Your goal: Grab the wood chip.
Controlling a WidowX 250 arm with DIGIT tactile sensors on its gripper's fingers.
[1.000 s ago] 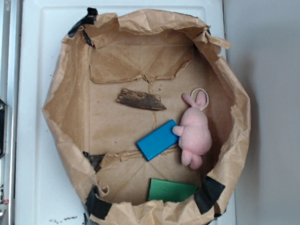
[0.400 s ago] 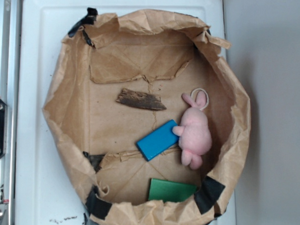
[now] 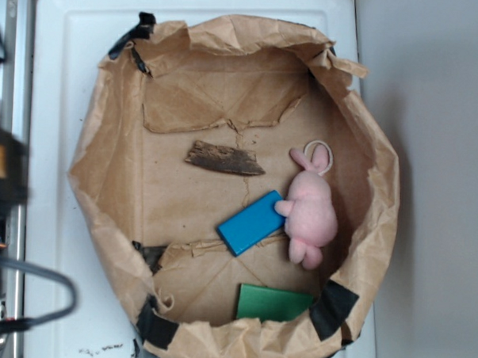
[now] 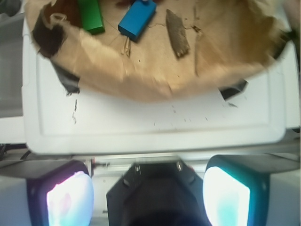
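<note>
The wood chip [image 3: 224, 158], a rough dark brown sliver, lies flat on the floor of the brown paper bag [image 3: 103, 213], left of centre toward the back. In the wrist view the wood chip [image 4: 178, 33] shows at the top, far ahead of my gripper [image 4: 148, 195]. The gripper is open, its two pale fingers [image 4: 70, 200] wide apart with nothing between them. It sits outside the bag, over the near edge of the white lid [image 4: 155, 127]. In the exterior view only a blurred part of the arm [image 3: 1, 184] shows at the left edge.
A blue block [image 3: 251, 222] leans against a pink plush bunny [image 3: 310, 214] right of the chip. A flat green rectangle [image 3: 273, 303] lies at the bag's front. The crumpled bag walls stand up all around, patched with black tape [image 3: 333, 306]. A metal rail [image 3: 10, 58] runs along the left.
The arm has come into the exterior view at the left edge, blurred by motion. The chip, block, bunny and green rectangle have not moved.
</note>
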